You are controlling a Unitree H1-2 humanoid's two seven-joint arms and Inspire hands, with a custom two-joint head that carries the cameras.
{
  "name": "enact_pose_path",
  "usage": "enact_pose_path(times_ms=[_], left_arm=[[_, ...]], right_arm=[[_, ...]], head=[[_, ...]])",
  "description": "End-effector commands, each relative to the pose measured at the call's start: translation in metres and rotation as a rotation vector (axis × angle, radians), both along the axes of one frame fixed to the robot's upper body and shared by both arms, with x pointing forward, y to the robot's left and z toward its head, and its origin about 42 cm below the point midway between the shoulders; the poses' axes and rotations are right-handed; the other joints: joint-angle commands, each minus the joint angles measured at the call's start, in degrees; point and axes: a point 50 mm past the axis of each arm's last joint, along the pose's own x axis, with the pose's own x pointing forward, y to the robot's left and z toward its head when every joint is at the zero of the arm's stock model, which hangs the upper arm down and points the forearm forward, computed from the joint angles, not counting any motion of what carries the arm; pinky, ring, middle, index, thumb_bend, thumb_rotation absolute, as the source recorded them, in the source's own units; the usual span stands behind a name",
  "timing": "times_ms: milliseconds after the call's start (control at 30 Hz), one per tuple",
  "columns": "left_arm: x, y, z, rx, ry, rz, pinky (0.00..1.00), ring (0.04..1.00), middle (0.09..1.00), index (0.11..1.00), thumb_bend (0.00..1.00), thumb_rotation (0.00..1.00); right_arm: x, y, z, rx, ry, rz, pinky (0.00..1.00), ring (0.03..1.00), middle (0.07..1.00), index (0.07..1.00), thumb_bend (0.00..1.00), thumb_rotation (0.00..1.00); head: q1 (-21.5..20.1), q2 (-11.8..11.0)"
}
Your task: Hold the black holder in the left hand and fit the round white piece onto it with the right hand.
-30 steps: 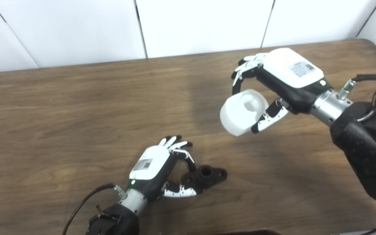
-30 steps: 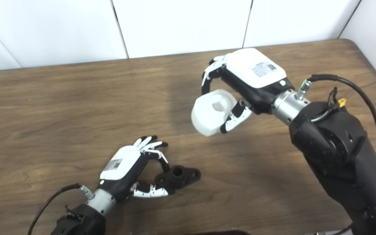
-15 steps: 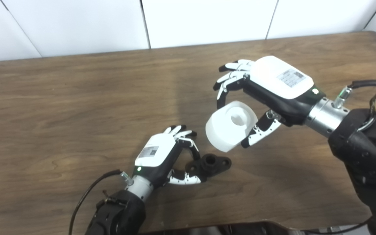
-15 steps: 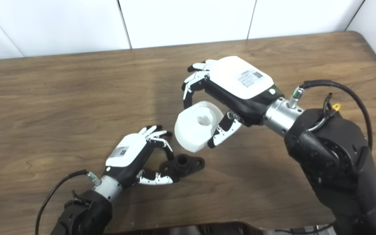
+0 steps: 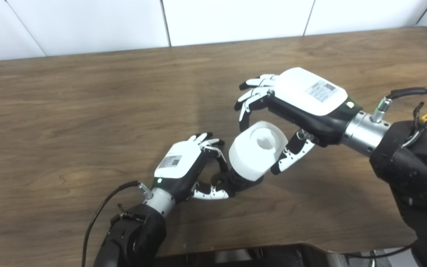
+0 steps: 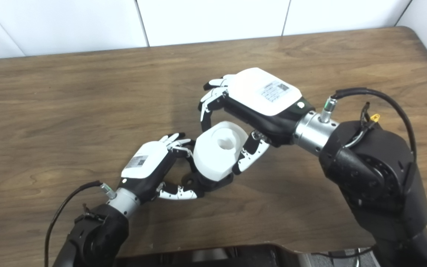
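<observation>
Your left robot hand (image 5: 184, 172) pins the black holder (image 5: 240, 182) to the desk (image 5: 69, 111) so your right robot hand (image 5: 302, 102), closed around the white piece (image 5: 256, 150), can seat its hole.

The table (image 5: 87, 92) is brown wood grain with a soft sheen, the round piece (image 5: 256, 150) looks like smooth matt white plastic, the holder (image 5: 235, 182) dull black, and both hands (image 5: 178, 168) (image 5: 302, 98) carry glossy white shells over black plastic.
</observation>
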Motion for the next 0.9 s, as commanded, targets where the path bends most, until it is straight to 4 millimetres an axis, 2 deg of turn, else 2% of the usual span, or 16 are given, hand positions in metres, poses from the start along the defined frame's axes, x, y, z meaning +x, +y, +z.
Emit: enact_pose_path(times_ms=[0,233,867], left_arm=[[-0.005,0.002,-0.01,0.021,0.089,0.0,0.96,0.97,0.874,0.492,0.51,0.06],[-0.005,0.001,-0.009,0.016,0.084,-0.003,0.95,0.968,0.873,0.492,0.51,0.06],[-0.006,-0.003,-0.005,0.012,0.085,0.002,0.96,0.966,0.87,0.492,0.51,0.06]], right_arm=[[-0.002,0.002,0.003,-0.003,-0.056,0.021,0.89,0.895,0.765,0.483,0.52,0.13],[0.0,0.008,-0.007,-0.047,-0.061,0.045,0.86,0.889,0.763,0.482,0.52,0.14],[0.01,0.016,-0.025,0.004,-0.055,0.041,0.85,0.885,0.761,0.482,0.53,0.14]], head=[[-0.23,0.11],[0.29,0.53],[0.35,0.84]])
